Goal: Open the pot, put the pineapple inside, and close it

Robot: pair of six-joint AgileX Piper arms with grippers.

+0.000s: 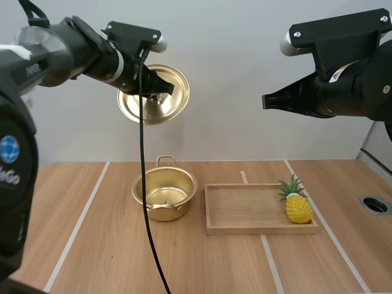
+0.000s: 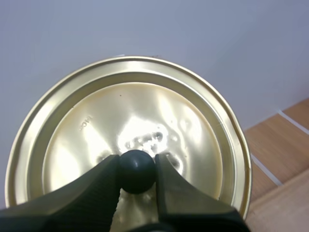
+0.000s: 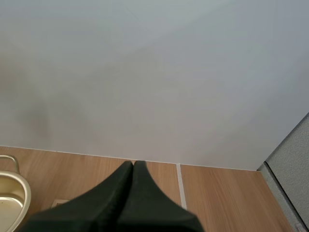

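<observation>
Pineapple (image 1: 298, 207) stands well below the right gripper (image 1: 266, 101)
Its fingers are pressed together, empty (left gripper (image 1: 165, 87) pinches the lid (image 1: 153, 111)).

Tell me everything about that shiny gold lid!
The lid is round, shiny gold metal with raised rings and a black ball knob in the middle. It is tipped up on its edge, held high in the air, off the open pot. The left gripper pinches its knob; nothing else touches it.

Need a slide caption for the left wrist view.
Left gripper pinches the black knob of the gold lid, holding it in the air.
</observation>
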